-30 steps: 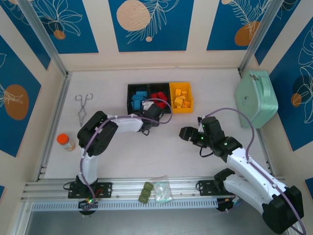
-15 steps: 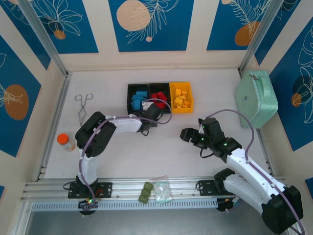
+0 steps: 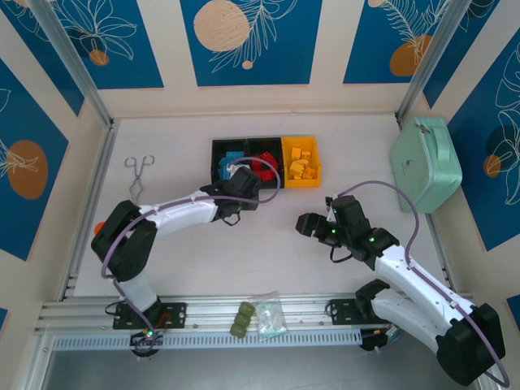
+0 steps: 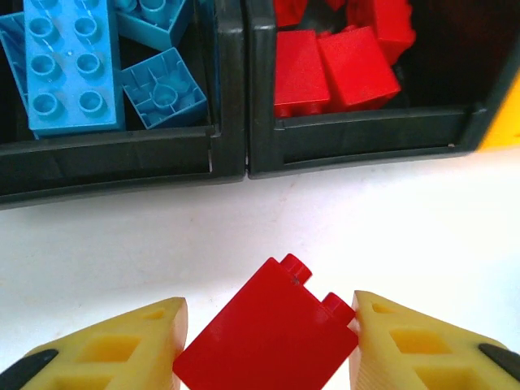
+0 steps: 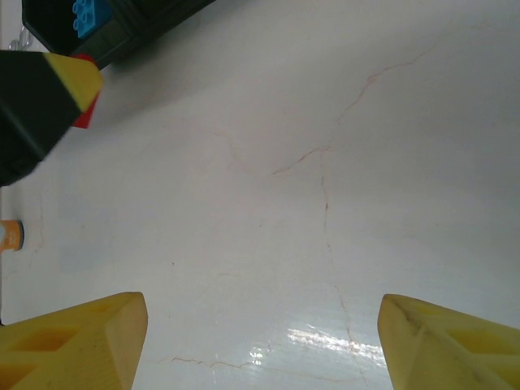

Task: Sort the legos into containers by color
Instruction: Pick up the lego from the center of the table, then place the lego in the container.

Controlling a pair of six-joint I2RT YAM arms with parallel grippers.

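Left fingers (image 4: 122, 345): I'm pinching a red lego brick (image 4: 264, 337) by its opposite corners, held tilted, just short of the bins.
Handling: I'm judging it light, rigid and slick; flat faces would grip best, and corners may let it twist.
Right fingers (image 5: 73, 341): I'm holding them spread wide over bare bench (image 5: 325, 203), carrying nothing.
Red-filled black bin (image 4: 366, 134): sitting just beyond the brick, with the blue-filled black bin (image 4: 106, 158) joined beside it.

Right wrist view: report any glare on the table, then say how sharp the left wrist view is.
Right wrist view: one small bright glare patch on the white table near the bottom edge, otherwise even light and crisp hairline cracks. Left wrist view: no glare; the red lego and blue legos look sharp.
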